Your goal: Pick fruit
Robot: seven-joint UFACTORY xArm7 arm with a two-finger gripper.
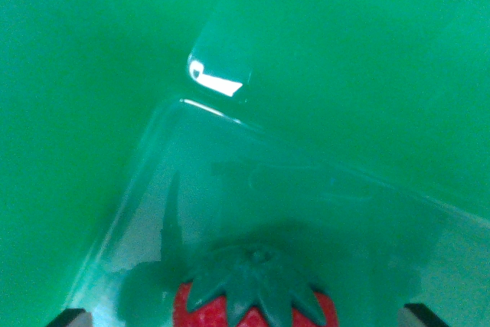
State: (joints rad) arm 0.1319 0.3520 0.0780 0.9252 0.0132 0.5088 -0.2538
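Red strawberry with green leafy cap (255,296) at bottom centre, inside a glossy green plastic bin (92,112).
Gripper (249,316) fingertips apart, left and right of fruit, whether touching unclear. Probably light, slick, easily bruised; grip red sides below the cap.

Soft blur, one bright glare (217,78)

bin (92,74): glossy green all round, paler and greyer on the floor ahead of my fingers
glare (217,76): one white patch on the bin's corner, far ahead of my fingers
strawberry (200,312): red, finely pitted, between my fingers
leaves (256,277): dark green star on top of the strawberry
my fingers (69,318): black tips, one either side of the strawberry
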